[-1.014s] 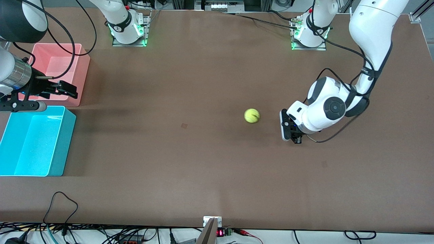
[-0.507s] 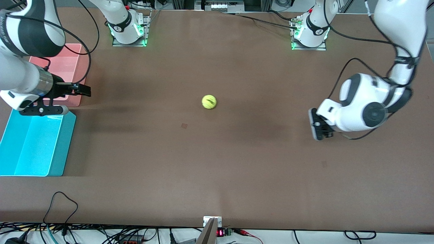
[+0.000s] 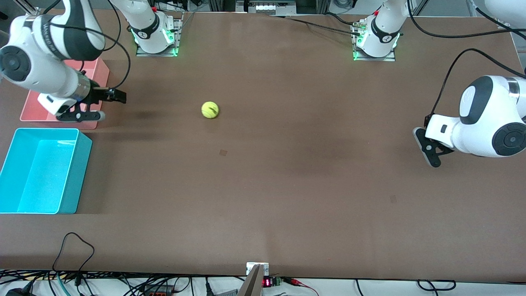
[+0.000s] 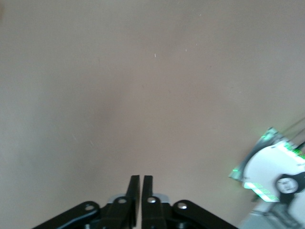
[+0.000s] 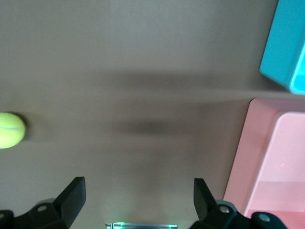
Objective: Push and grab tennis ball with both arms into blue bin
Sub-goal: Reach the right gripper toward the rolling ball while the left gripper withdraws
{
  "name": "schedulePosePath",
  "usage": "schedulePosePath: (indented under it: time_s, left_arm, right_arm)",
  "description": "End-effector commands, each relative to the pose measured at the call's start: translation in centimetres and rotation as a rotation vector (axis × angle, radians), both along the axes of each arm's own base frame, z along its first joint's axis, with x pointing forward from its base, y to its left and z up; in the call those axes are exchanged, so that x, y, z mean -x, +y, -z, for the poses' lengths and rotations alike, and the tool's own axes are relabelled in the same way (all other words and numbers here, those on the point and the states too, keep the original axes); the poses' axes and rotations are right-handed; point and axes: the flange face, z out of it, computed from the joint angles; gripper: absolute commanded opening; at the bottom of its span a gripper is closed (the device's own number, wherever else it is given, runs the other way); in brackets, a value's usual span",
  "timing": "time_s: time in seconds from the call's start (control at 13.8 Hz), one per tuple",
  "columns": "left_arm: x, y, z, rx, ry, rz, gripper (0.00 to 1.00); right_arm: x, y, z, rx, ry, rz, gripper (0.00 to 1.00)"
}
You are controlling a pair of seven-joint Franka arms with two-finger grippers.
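Observation:
The tennis ball (image 3: 210,109) lies on the brown table, apart from both grippers; it also shows in the right wrist view (image 5: 10,130). My right gripper (image 3: 114,107) is open and empty beside the pink tub, with its jaws toward the ball. In its wrist view (image 5: 138,191) the fingers stand wide apart. The blue bin (image 3: 78,172) stands at the right arm's end of the table, nearer to the camera than the pink tub; one corner of it (image 5: 286,47) shows in the right wrist view. My left gripper (image 3: 429,154) is shut and empty at the left arm's end (image 4: 141,183).
The pink tub (image 3: 100,70) stands beside the blue bin, partly covered by my right arm; it also shows in the right wrist view (image 5: 271,157). An arm base (image 4: 271,171) with green lights shows in the left wrist view. Cables lie along the table's near edge.
The ball has rolled toward the right arm's end of the table and a little farther from the camera. My left gripper drew back toward its own end. My right gripper moved off the bins toward the ball.

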Motion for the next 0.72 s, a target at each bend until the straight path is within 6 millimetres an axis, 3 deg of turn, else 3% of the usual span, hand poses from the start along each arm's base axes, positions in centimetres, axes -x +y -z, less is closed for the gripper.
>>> schedulePosePath:
  time_s: [0.0,0.36,0.65]
  left_arm:
    - [1.8,-0.1,-2.8,-0.118,0.030,-0.126,0.99]
    - [2.1,0.3,-2.8,-0.202,0.037,-0.179,1.00]
    - [2.0,0.3,-2.5,-0.199,0.037,-0.178,1.00]
  right_arm:
    - [6.9,-0.3,3.3,-0.009,-0.058,-0.023,1.00]
    - [13.7,-0.3,11.8,-0.014,-0.108,-0.041,1.00]
    - [16.5,-0.4,15.2,-0.016,-0.090,-0.042,1.00]
